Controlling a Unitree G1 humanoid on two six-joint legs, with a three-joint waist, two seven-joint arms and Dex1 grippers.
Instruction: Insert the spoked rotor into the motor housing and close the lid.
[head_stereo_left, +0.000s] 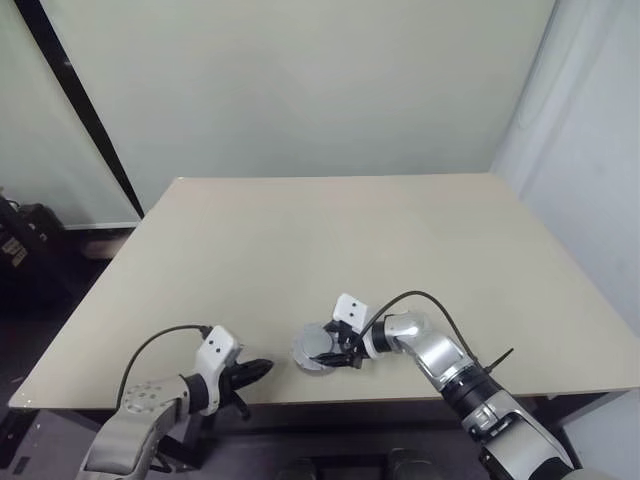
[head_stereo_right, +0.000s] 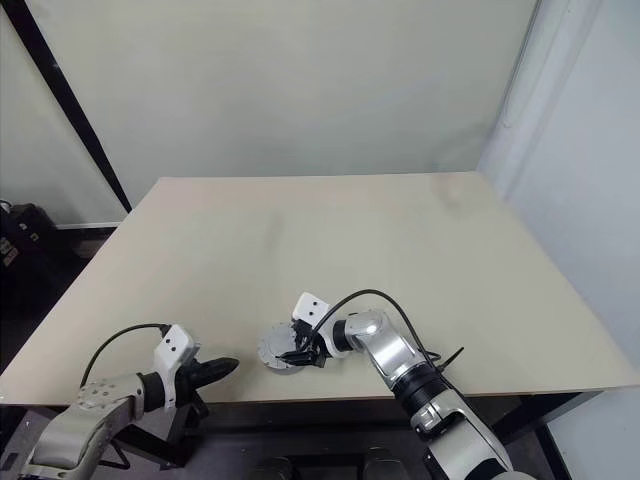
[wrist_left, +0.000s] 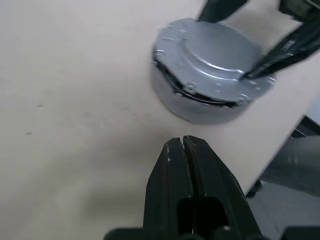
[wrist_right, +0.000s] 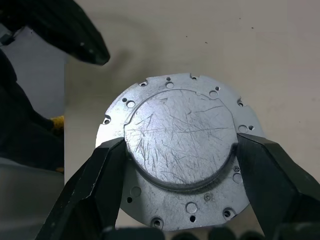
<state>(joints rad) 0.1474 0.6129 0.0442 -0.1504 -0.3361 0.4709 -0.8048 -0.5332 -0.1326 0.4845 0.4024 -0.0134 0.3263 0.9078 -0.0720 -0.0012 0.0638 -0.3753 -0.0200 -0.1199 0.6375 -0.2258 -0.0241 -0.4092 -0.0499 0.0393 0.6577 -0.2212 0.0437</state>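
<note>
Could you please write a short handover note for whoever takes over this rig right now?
Left claw: shut, empty, hovering at the table's near edge beside the housing.
Right claw: its fingers straddle the lid's raised centre, apparently touching it on both sides.
Housing: near the table's front edge, lid on top; a dark gap shows under the lid on one side.
Rotor: hidden, presumably inside.
Left: check the lid sits flush, press if needed, then release.

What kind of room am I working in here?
Probably a bare lab or test bay: a plain beige table, blank pale walls, and a lidded motor housing as the lone workpiece.
</note>
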